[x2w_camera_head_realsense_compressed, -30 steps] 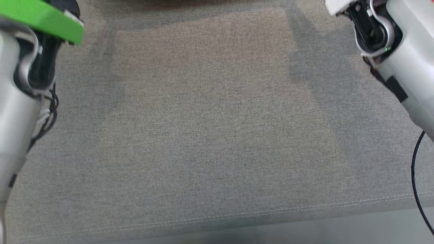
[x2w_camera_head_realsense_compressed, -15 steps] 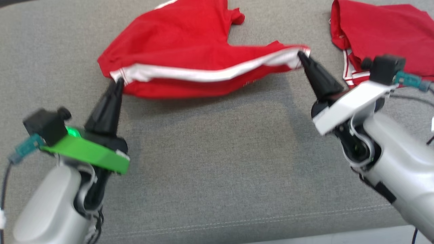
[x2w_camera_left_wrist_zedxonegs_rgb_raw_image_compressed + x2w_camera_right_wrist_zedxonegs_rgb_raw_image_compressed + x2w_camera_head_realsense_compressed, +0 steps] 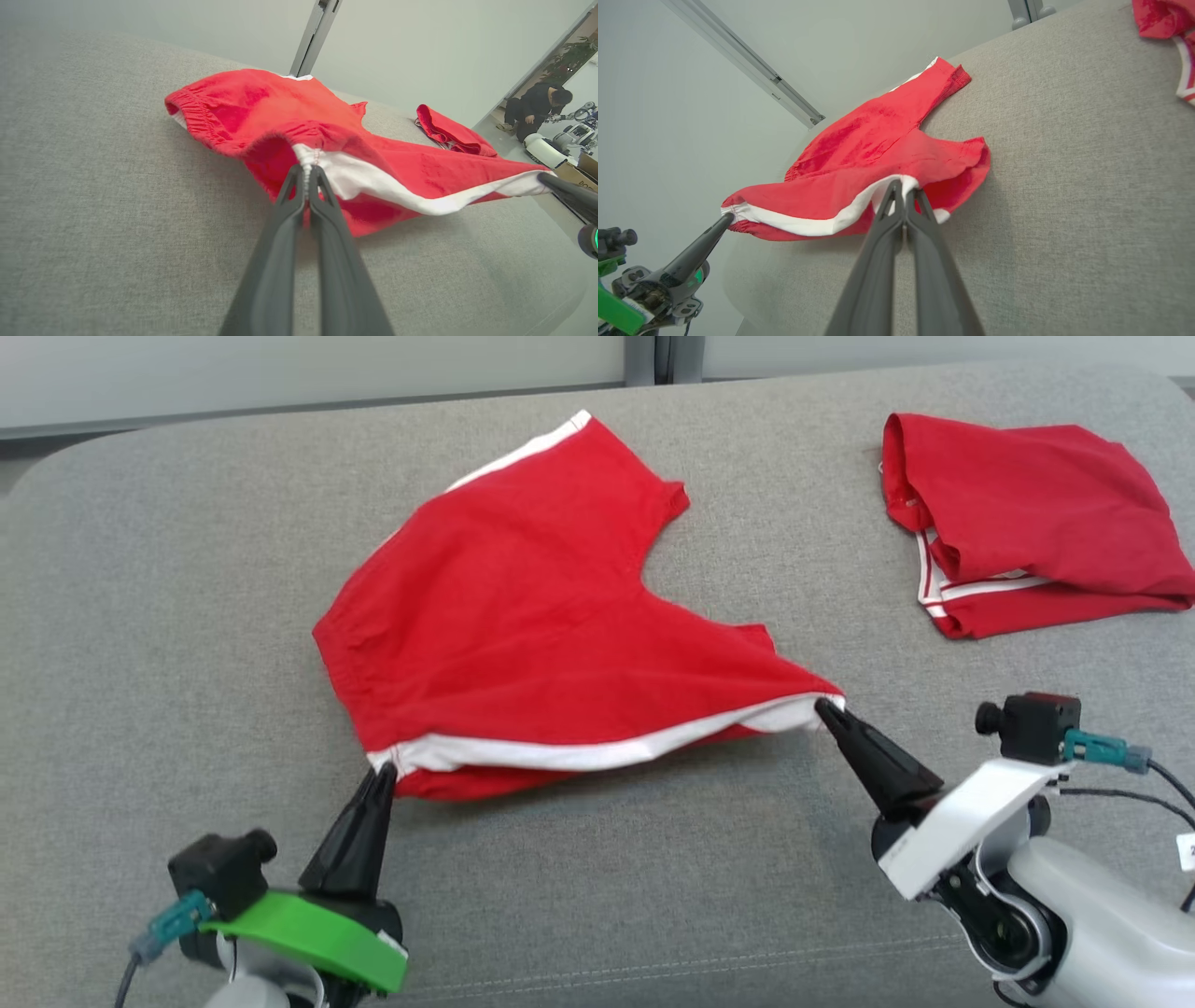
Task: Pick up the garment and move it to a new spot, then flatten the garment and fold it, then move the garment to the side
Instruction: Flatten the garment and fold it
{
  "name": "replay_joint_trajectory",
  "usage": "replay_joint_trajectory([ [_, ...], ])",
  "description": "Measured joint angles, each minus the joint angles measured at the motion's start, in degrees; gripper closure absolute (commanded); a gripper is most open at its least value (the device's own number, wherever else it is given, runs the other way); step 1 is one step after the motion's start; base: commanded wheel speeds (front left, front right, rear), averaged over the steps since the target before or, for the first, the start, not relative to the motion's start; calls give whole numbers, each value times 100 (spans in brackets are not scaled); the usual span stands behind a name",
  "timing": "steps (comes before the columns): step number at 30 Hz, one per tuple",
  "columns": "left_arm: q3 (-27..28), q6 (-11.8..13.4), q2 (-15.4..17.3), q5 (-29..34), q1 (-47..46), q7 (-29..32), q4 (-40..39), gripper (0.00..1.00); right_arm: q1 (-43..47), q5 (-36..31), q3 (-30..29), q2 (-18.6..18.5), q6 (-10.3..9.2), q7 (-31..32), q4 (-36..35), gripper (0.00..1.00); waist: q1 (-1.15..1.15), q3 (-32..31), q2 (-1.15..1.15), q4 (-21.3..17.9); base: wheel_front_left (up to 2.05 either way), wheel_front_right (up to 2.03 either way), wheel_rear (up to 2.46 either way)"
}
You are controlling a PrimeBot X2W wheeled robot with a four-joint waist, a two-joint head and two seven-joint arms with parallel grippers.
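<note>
The garment (image 3: 551,625) is a pair of red shorts with a white side stripe, spread over the middle of the grey cushion (image 3: 187,616). My left gripper (image 3: 383,773) is shut on the shorts' near-left corner by the waistband. My right gripper (image 3: 826,707) is shut on the near-right corner at the leg hem. The white-striped edge hangs slack between the two, slightly off the cushion. In the left wrist view the left gripper (image 3: 307,173) pinches the white seam of the garment (image 3: 280,107). In the right wrist view the right gripper (image 3: 903,186) pinches the garment (image 3: 878,144) at its hem.
A second pair of red shorts (image 3: 1018,523), folded, lies at the far right of the cushion. The cushion's front seam (image 3: 709,961) runs close to my arms. A person (image 3: 537,109) crouches on the floor far off in the left wrist view.
The head camera has tilted up, bringing the shorts and both grippers into view. Both grippers keep hold of the striped edge, which now lies nearer the cushion's front.
</note>
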Motion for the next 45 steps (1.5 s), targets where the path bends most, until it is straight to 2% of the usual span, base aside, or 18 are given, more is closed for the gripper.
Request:
replay_joint_trajectory([
  [12, 421, 0, -280, 272, 1133, 1, 231, 100, 939, 523, 303, -563, 0, 36, -283, 100, 0, -451, 0, 76, 0, 0, 0],
  [20, 464, 0, -382, 389, 1329, 1, 278, 100, 1026, 488, 432, -615, 0, 132, -180, 100, 0, -399, 0, 173, 0, 0, 0],
  [27, 519, 0, -504, 645, 1143, 0, 43, 100, 782, 282, 93, -584, 0, 49, -260, 100, 0, -261, 0, 253, 0, 0, 0],
  [34, 657, 0, -502, 933, 380, 0, -379, 100, -29, 9, -290, -575, 0, 9, -199, 100, 0, -46, 0, 350, 0, 0, 0],
  [41, 586, 0, -465, 800, -535, 0, -204, 100, -1471, -260, -183, -192, 0, 257, 641, 100, 0, 232, 0, 431, 0, 0, 0],
  [42, 586, 0, -465, 800, -535, 0, -204, 100, -1471, -260, -183, -192, 0, 257, 641, 100, 0, 232, 0, 431, 0, 0, 0],
  [45, 543, 0, -450, 751, -937, 0, 54, 100, -2118, -281, -126, 30, 0, 366, 1168, 100, 0, 389, 0, 478, 0, 0, 0],
])
